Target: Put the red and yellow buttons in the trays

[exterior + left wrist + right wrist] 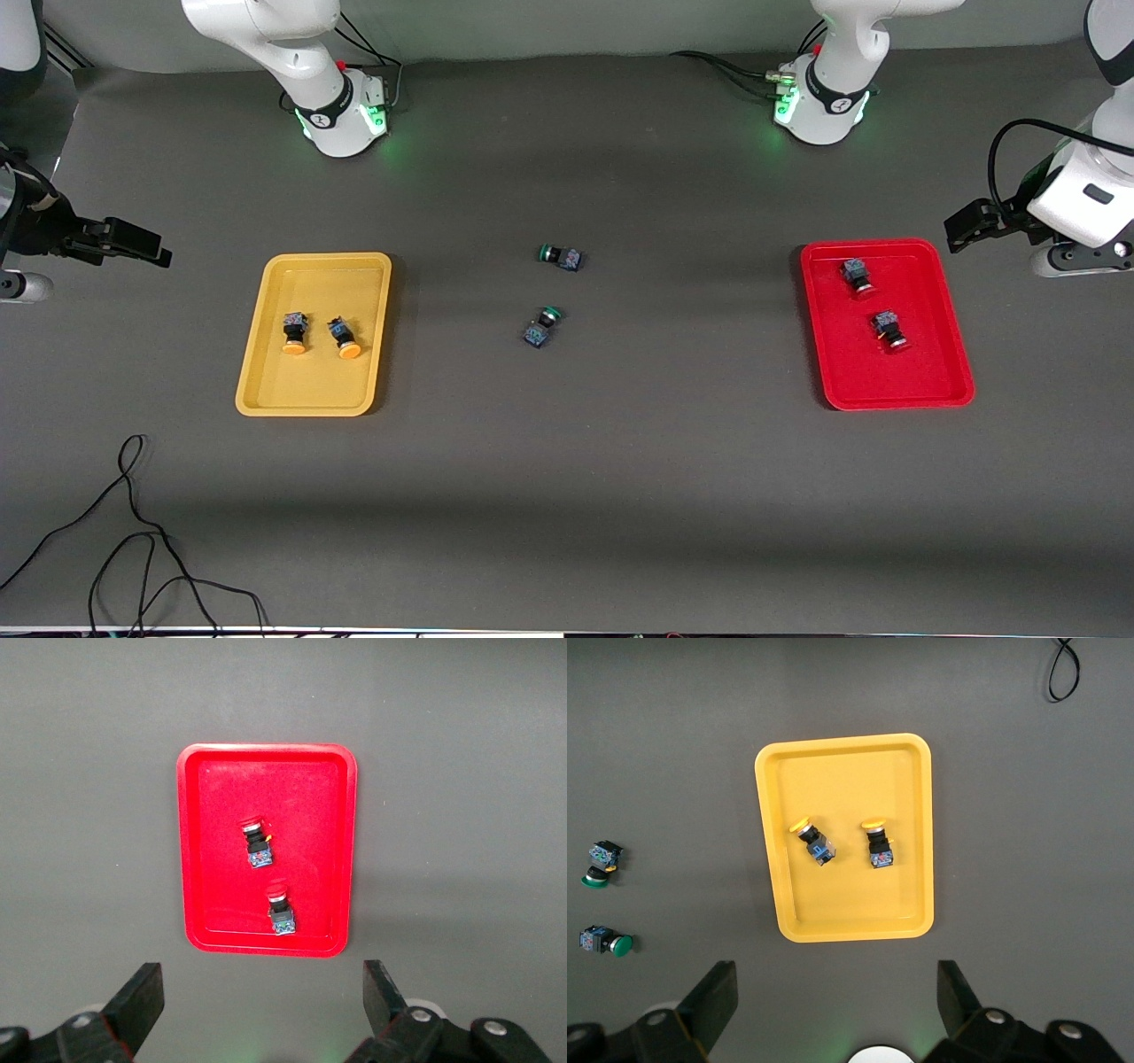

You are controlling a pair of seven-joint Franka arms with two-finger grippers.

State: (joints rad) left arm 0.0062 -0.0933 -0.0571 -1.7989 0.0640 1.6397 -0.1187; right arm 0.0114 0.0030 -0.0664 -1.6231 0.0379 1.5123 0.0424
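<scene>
The yellow tray (pixel 310 390) holds two yellow-capped buttons (pixel 295 333) (pixel 345 338) lying side by side. The red tray (pixel 886 390) holds two red-capped buttons (pixel 858 276) (pixel 889 330). My left gripper (pixel 961 229) is open and empty, held high over the table's edge at the left arm's end, beside the red tray (pixel 213 904); the left wrist view shows both red buttons (pixel 256 841) (pixel 280 910). My right gripper (pixel 146 248) is open and empty, high over the right arm's end, beside the yellow tray (pixel 850 904) with its buttons (pixel 812 842) (pixel 877 843).
Two green-capped switches (pixel 562 257) (pixel 542 326) lie on the dark mat midway between the trays, and also show in the right wrist view (pixel 601 864) (pixel 607 942). A loose black cable (pixel 133 532) lies near the front edge at the right arm's end.
</scene>
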